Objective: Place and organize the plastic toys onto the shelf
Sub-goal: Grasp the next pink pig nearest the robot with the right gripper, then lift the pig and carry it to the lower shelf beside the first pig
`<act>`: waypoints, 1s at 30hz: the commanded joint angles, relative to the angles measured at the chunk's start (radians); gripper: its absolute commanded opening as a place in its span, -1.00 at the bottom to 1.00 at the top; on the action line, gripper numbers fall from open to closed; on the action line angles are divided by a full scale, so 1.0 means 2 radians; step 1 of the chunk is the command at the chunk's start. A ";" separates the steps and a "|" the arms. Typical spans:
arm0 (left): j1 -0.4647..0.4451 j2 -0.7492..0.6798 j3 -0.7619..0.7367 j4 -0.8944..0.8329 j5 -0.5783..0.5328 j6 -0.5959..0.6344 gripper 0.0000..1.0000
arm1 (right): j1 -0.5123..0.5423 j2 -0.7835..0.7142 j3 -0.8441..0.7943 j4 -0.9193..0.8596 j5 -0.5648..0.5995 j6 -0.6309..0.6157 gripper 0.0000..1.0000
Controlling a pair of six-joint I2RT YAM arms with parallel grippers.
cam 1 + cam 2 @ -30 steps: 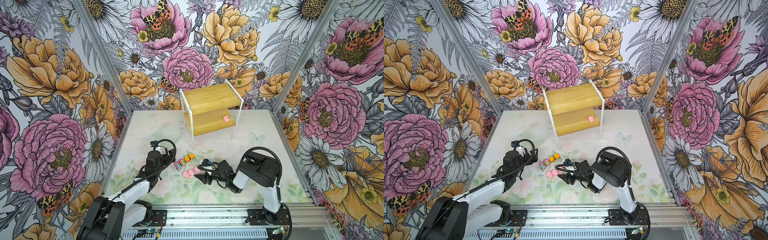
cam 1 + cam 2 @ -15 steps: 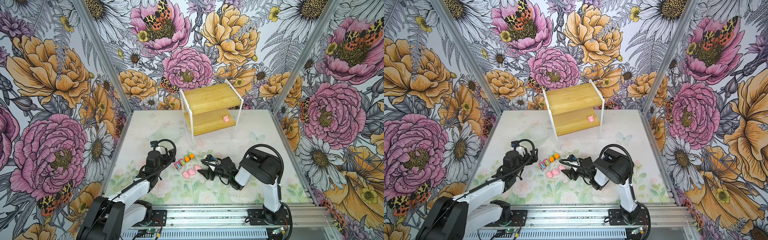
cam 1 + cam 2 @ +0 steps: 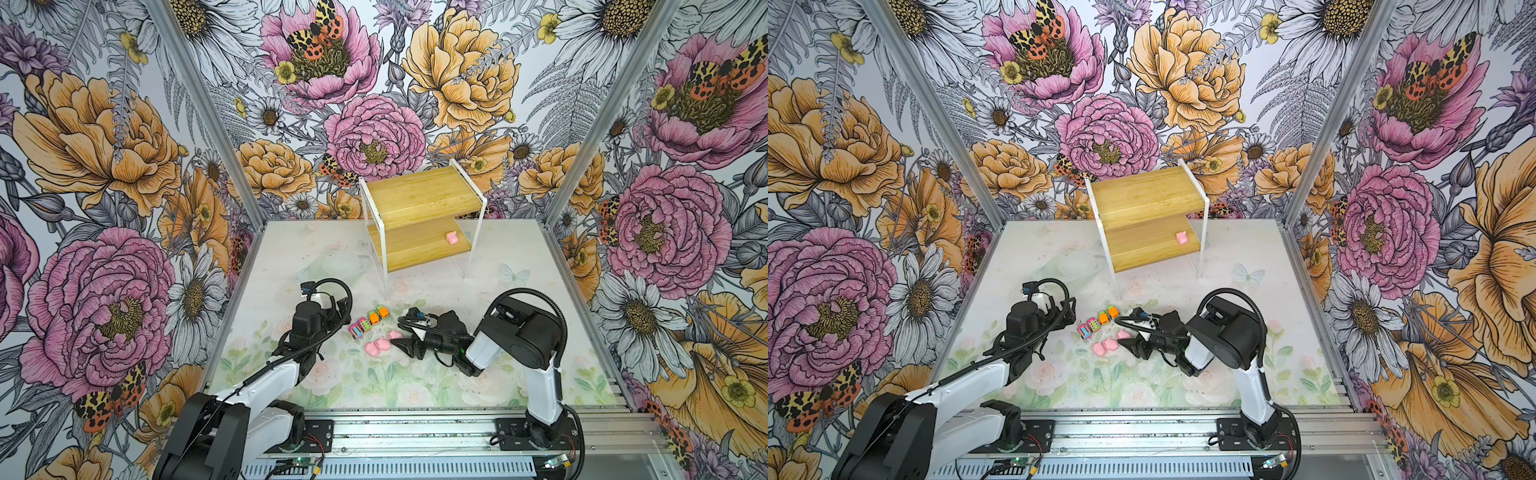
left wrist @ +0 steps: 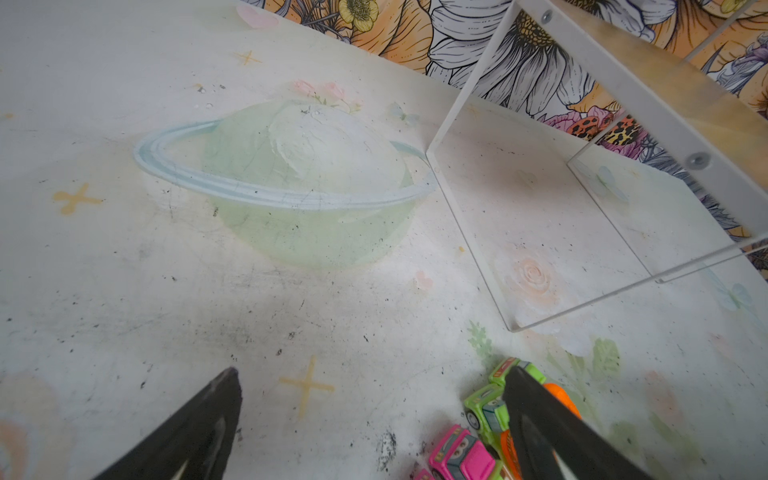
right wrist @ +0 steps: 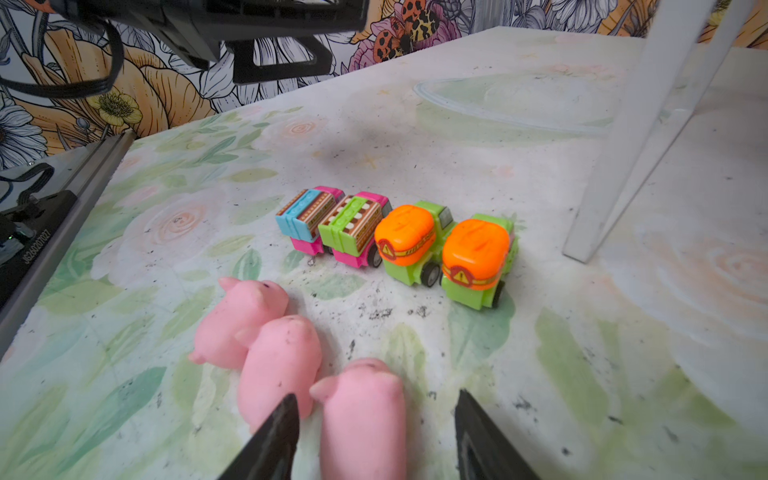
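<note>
The bamboo shelf [image 3: 419, 195] stands at the back, with one pink pig [image 3: 451, 237] on its lower board. On the table two pink cars [image 5: 332, 224] and two orange-and-green cars [image 5: 444, 249] stand in a row. Three pink pigs lie in front of them. My right gripper [image 5: 376, 403] is open and straddles the nearest pig [image 5: 361, 415], with a gap on one side. One of its fingers sits between that pig and its neighbour [image 5: 278, 357]. My left gripper [image 4: 374, 374] is open over bare table, just left of the cars [image 4: 484, 407].
A white shelf leg [image 5: 648, 124] stands close behind and to the right of the car row. The left arm's wrist [image 3: 309, 318] hangs just left of the toys. The cell's patterned walls enclose the table [image 3: 519, 266] on three sides.
My right gripper has shifted slightly toward the back at the pigs, and its jaws have narrowed a little around the nearest one. The left arm has not moved.
</note>
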 commanded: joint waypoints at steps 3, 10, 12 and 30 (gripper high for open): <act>0.007 -0.004 0.005 0.003 0.005 -0.005 0.97 | 0.006 0.013 0.013 -0.015 -0.013 -0.003 0.17; 0.008 -0.004 0.004 0.002 0.006 -0.006 0.97 | 0.009 0.017 0.010 -0.019 -0.014 -0.004 0.03; 0.007 -0.004 0.004 0.003 0.006 -0.006 0.98 | 0.010 0.015 0.010 -0.018 -0.015 -0.002 -0.08; 0.008 -0.004 0.004 0.003 0.010 -0.006 0.98 | -0.037 -0.054 -0.028 0.022 0.004 0.079 -0.33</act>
